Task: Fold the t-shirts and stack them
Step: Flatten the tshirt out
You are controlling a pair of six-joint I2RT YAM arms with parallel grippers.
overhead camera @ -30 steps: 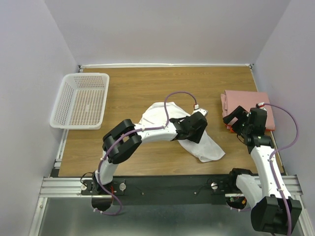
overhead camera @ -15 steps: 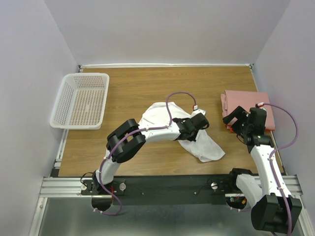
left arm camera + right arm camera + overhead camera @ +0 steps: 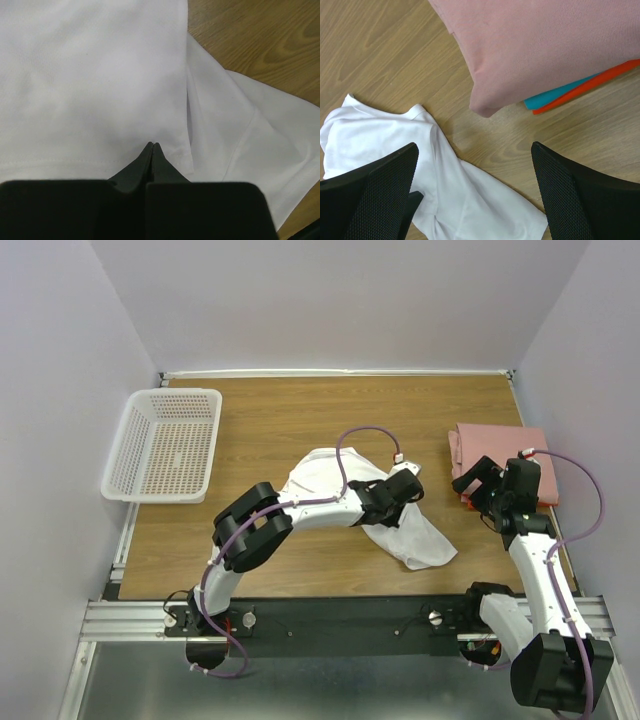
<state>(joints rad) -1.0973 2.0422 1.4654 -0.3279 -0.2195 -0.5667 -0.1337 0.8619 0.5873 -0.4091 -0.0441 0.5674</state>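
- White t-shirt (image 3: 422, 542): spread rumpled at mid-counter (image 3: 300, 420).
- Left end effector (image 3: 153, 146): clenched, tips together on the white cloth. I cannot tell whether any is pinched.
- Pink folded shirt (image 3: 500, 445): far right, stacked on the blue (image 3: 555, 95) and red-orange (image 3: 585, 87) ones.
- Right end effector (image 3: 474, 150): released, fingers wide, just beside that stack.
- Basket (image 3: 170, 393): far left.

bare tabletop (image 3: 330, 410) behind white shirt (image 3: 420, 540), basket (image 3: 160, 455) left
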